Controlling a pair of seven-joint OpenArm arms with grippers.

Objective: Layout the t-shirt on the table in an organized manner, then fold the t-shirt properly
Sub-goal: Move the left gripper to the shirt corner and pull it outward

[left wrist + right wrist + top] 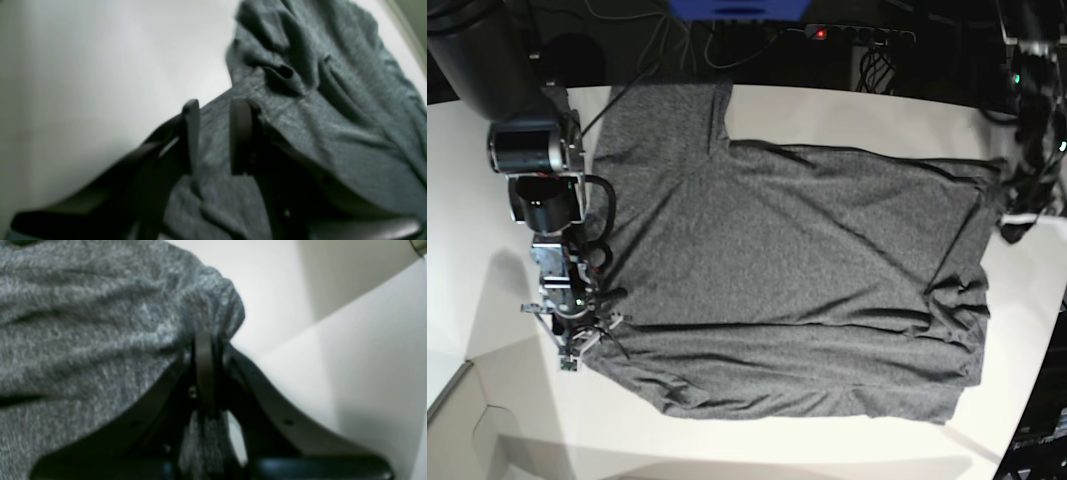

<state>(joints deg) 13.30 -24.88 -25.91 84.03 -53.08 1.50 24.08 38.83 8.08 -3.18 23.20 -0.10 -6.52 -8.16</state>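
Spreading across the middle of the base view, the white surface (757, 445) carries the t-shirt (797, 300), which lies mostly flat and fills the frame from upper left to lower right, with ripples bunched along its right edge and a sleeve reaching toward the top left. It looks like a soft, light knit that will drape, sag and crease wherever I lift it, so I judge it best taken by edges and corners, pulled taut between two holds, not by the middle of the body. My right pincer (205, 373) sits at the left edge of the cloth in the base view, and its wrist view shows the jaws closed tight on a fold of the t-shirt, fabric bulging above them and a strip hanging between. My left pincer (217, 136) is at the far right edge of the base view; its wrist view shows the two fingers (190, 133) standing a little apart with cloth between them, though the blur leaves me unable to tell whether they truly pinch it.
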